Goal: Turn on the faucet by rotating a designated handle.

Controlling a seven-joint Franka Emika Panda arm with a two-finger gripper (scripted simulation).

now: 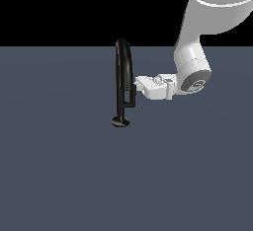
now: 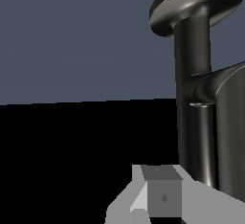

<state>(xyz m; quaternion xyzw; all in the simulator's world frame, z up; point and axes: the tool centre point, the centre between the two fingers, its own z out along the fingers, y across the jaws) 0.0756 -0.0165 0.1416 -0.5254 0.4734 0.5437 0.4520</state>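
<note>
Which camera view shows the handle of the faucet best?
The exterior view: there the whole handle shows as a short lever beside the faucet stem, with the hand close to it. The wrist view shows only a cropped close-up of the handle, cut off at the picture's edge.

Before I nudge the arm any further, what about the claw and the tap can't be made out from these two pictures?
- Contact between claw and handle: in the exterior view they overlap, so touching or apart is unclear.
- Claw opening: the wrist view's bottom edge cuts off the one finger showing; the exterior view is too small.
- Faucet spout: out of frame in the wrist view.
- Arm: cut off by the exterior view's top edge.
</note>
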